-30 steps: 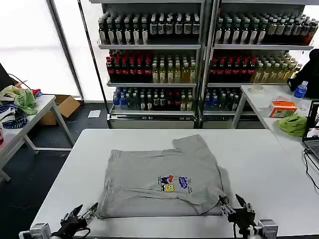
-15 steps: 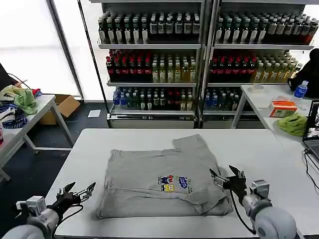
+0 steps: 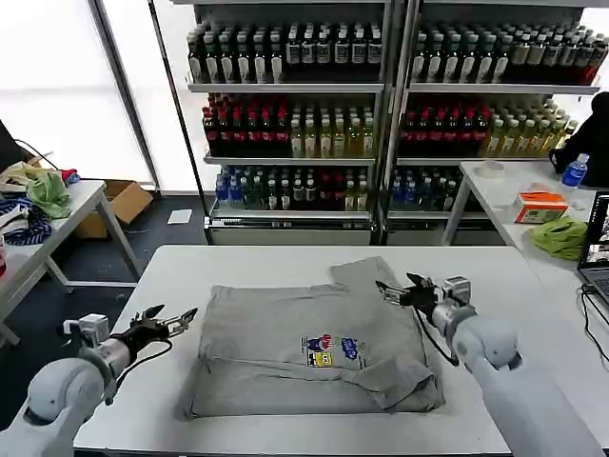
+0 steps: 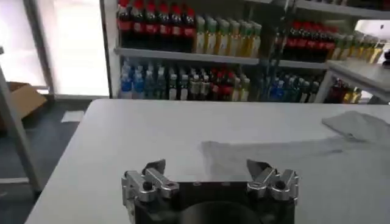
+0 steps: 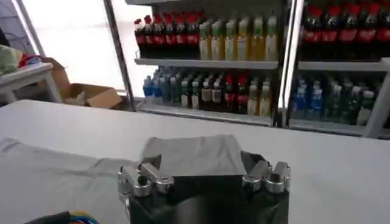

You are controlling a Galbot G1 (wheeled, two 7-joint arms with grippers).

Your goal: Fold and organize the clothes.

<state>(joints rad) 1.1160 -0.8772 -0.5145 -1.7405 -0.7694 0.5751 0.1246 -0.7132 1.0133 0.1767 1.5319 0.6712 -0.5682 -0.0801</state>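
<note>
T-shirt (image 3: 314, 347) lies folded on white table (image 3: 495, 276); left claw (image 3: 174, 319) and right claw (image 3: 400, 288) flank it, spread, empty.

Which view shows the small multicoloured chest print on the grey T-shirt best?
The head view: the small multicoloured chest print lies unobstructed on the grey T-shirt. The right wrist view catches coloured wires, not the print, at the frame edge; the left wrist view shows plain grey cloth.
</note>
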